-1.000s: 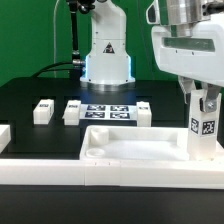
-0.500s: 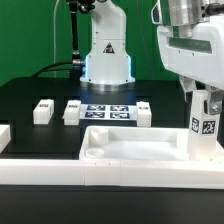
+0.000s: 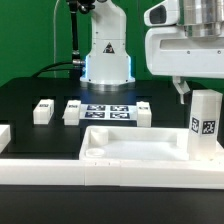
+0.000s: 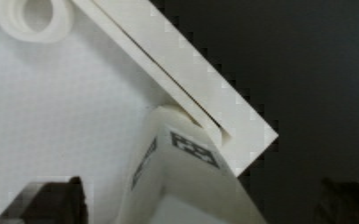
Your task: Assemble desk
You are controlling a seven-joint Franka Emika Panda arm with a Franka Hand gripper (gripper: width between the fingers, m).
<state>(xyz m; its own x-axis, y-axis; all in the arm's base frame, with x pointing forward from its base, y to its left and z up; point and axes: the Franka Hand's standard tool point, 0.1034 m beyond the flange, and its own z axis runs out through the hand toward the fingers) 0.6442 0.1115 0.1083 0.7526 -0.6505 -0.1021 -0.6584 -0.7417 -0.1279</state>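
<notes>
At the exterior view's right I see a leg (image 3: 205, 126) upright in the desk top (image 3: 120, 152); above it my end effector (image 3: 199, 88) looks spread, gripping nothing.

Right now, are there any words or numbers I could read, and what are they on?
No readable words or numbers.
Upright white square-post plastic leg: black-and-white square tag, pattern only; blurred in the wrist view.
Flat white marker board: likewise patterns only.

Leg (image 3: 204, 125) upright on desk top (image 3: 128, 150)
</notes>
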